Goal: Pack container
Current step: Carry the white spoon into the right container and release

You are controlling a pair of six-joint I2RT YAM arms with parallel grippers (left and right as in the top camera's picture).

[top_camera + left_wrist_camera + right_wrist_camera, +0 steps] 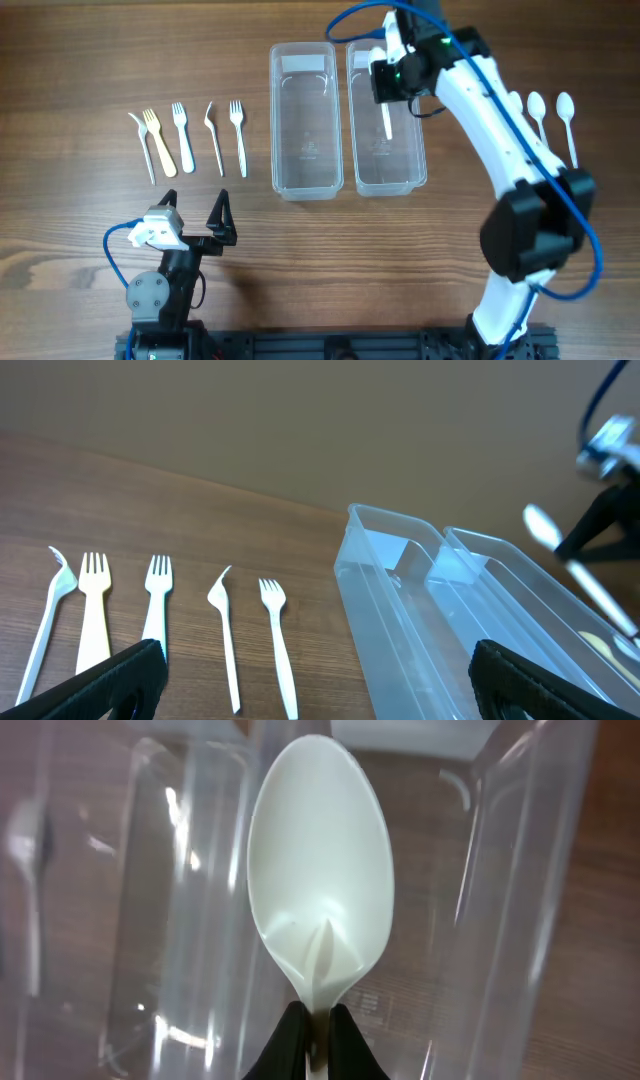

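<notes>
Container, clear plastic, right-hand of a pair; stands mid-bench, long side touching or just beside its twin, the left-hand container. Both are upright and lidless.

Nearest: left gripper, low at the front edge of the bench, jaws wide apart, holding nothing.

Beyond it, left: row of five plastic cutlery pieces, forks where tines show, one cream fork among white ones. All lie on the bench, well apart from the containers.

Middle: the two containers, as above.

Farther: right gripper, over the far end of the right-hand container, jaws clamped on the handle of a white plastic spoon. Its bowl points toward that container's far end. Whether it touches the floor cannot be told.

Far right: three white spoons on the bench, beside the arm.

Hazards, as judged: the grip sits on a narrow handle, so the spoon may swivel. Released high or off-centre, it may strike the container wall and land propped on the rim or in the twin.
</notes>
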